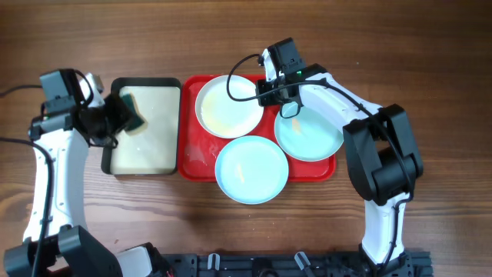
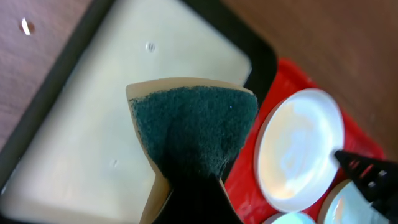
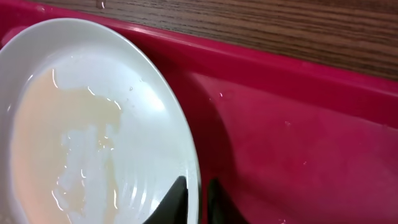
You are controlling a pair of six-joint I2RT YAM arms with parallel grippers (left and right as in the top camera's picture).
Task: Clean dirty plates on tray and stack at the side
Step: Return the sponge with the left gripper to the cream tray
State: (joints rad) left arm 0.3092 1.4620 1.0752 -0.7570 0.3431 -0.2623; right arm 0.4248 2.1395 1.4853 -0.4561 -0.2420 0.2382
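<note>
**Right arm has the white plate by its rim, left arm holds a sponge**

The red tray (image 1: 192,158) sits in the middle of the wooden table (image 1: 430,46), and all three plates are on it. The white plate (image 1: 229,106) lies in the tray's far left corner, with a yellowish, wet-looking smear across its bowl. One pale blue plate (image 1: 251,169) lies at the tray's near edge and hangs over it a little. The second pale blue plate (image 1: 309,132) lies at the tray's right end.

The right gripper (image 3: 196,202) is over the tray's far side, at the right rim of the white plate. Its jaws are drawn close, one finger inside the rim and one outside over bare red plastic, and they seem to pinch the rim.

Just left of the red tray and touching it is a black-rimmed cream tray (image 1: 150,154). The left gripper (image 2: 189,193) hangs over it, jaws squeezed onto the narrowed end of a sponge (image 2: 193,134). The sponge's dark green scouring face shows to the wrist camera, with a yellow layer behind it.
</note>
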